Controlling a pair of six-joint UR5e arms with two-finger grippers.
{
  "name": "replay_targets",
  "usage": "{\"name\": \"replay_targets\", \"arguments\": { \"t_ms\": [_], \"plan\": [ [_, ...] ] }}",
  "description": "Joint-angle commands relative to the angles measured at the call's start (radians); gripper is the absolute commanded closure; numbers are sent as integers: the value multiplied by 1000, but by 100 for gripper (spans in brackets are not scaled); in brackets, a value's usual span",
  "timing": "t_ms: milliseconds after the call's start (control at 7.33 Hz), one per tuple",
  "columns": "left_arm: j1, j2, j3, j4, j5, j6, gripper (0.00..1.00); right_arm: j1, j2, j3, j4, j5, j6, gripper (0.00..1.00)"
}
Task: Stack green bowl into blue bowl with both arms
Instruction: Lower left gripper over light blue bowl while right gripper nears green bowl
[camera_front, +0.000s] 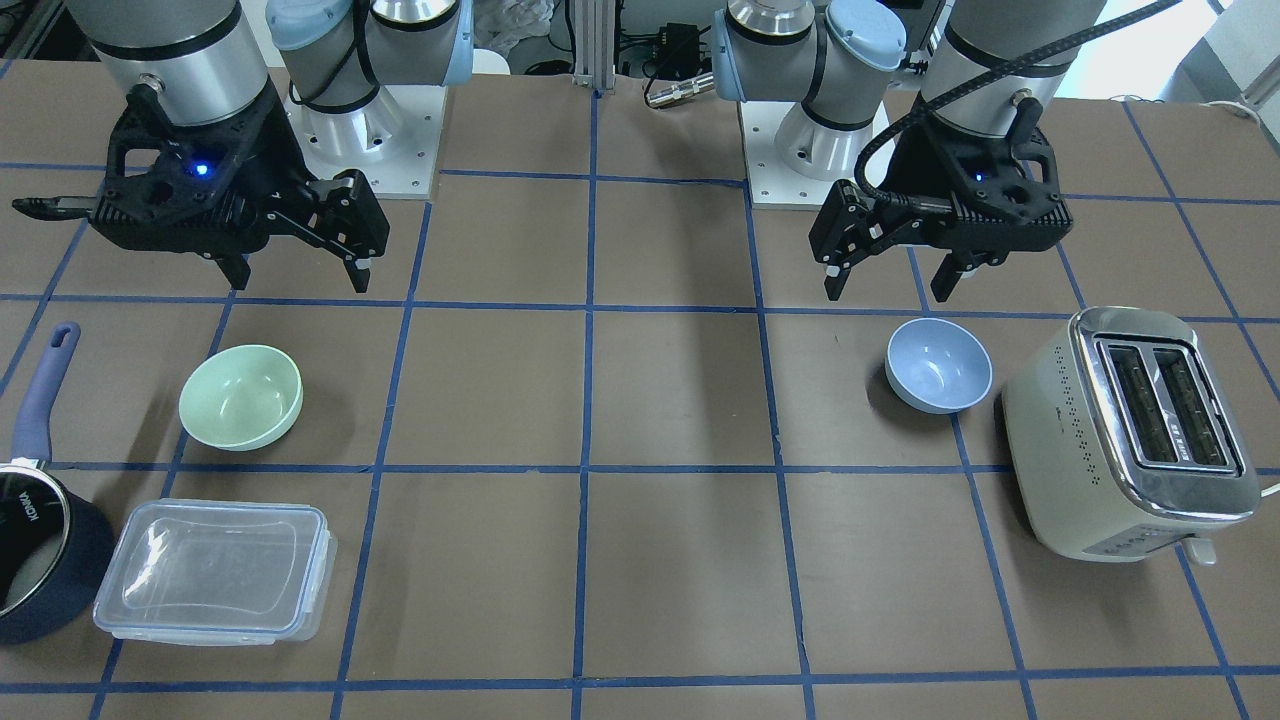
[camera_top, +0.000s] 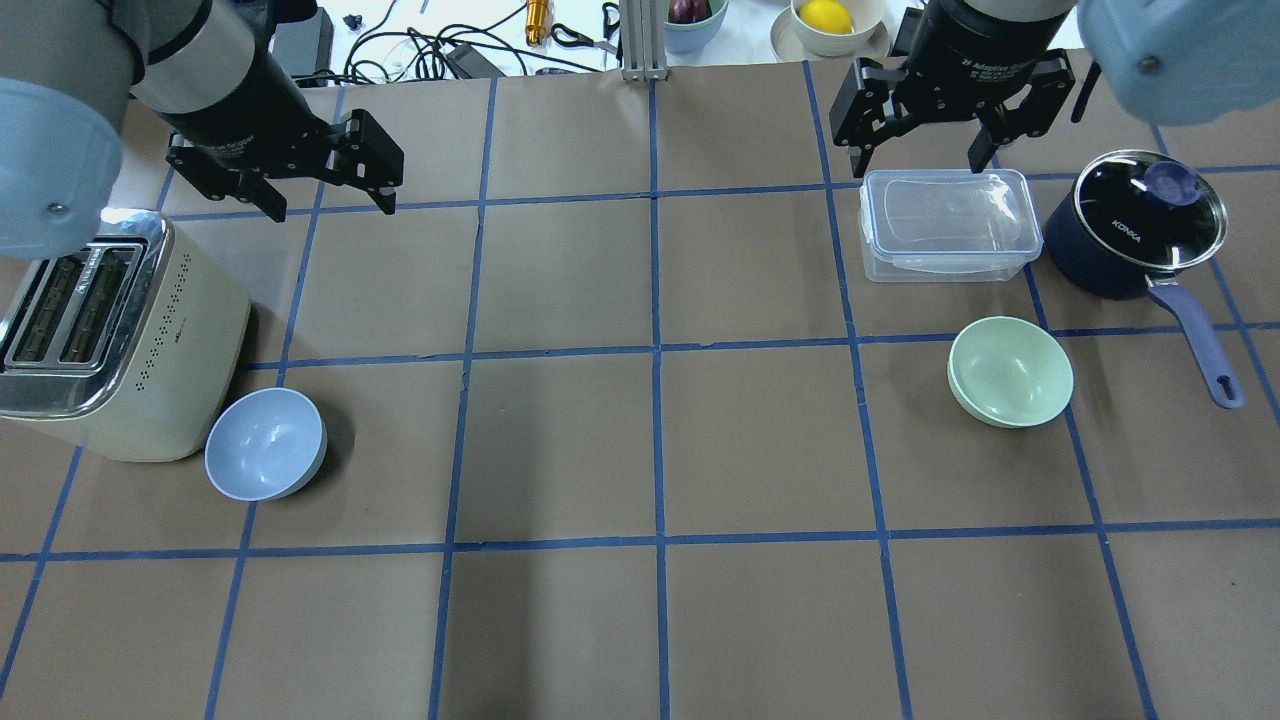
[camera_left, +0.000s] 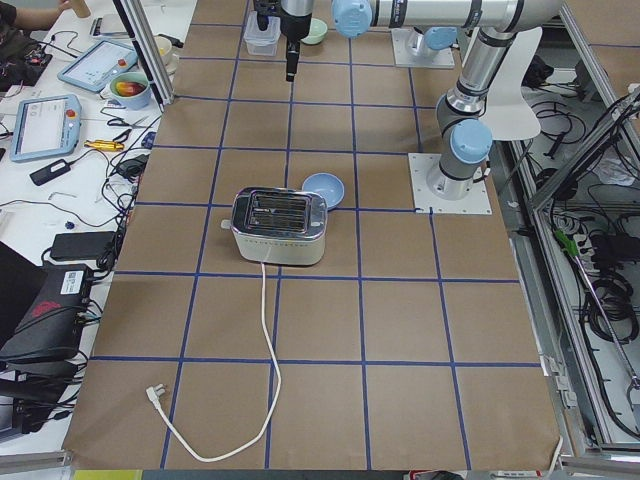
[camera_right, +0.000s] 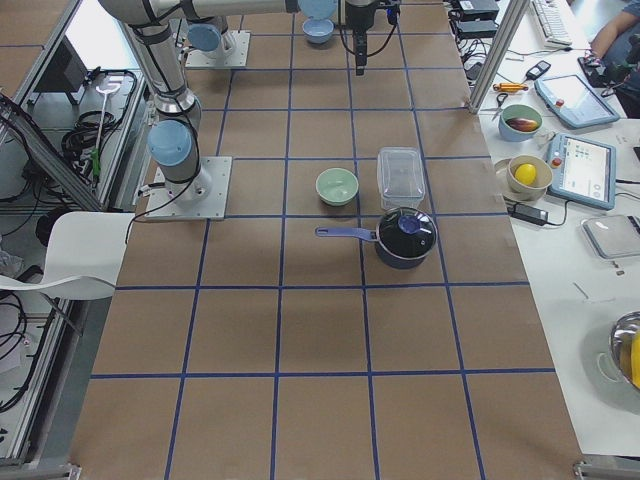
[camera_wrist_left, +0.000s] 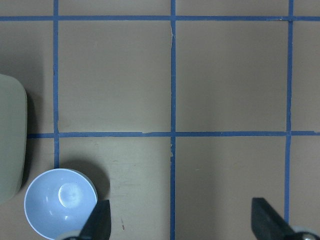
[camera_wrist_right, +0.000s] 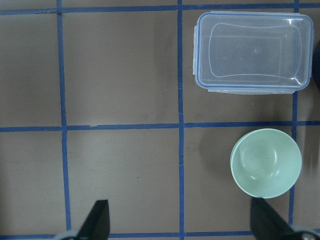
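Well, left gripper (camera_top: 328, 200) & right gripper (camera_top: 918, 160) both hang wide open, empty — green bowl (camera_top: 1010, 371) sits at 3 o'clock in overhead view, blue bowl (camera_top: 265, 443) at 9 by the toaster (camera_top: 150, 350) — green looks light, stiff, prob. slick plastic, so pinch its rim.

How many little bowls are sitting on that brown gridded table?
2. The green bowl sits on the robot's right side, near the clear lidded box and the saucepan. The blue bowl sits on its left side, beside the toaster. None seems hidden.
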Motion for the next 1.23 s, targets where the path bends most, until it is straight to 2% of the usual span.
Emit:
{"name": "replay_targets", "arguments": {
  "t_ms": [0,409,682,818,1091],
  "plan": [
    [-2,13,-37,12,5,-2,0,5,0,1,0,-5,0,0],
    [1,59,-155,15,8,7,0,5,0,-1,-2,-3,2,0],
    [42,38,-208,27,8,10,0,5,0,-1,0,-5,2,0],
    [108,16,-301,100,7,13,0,-3,3,4,-2,-5,0,0],
    [188,-25,-515,403,36,128,0,-3,1,4,0,-5,0,0]
  ]
}}
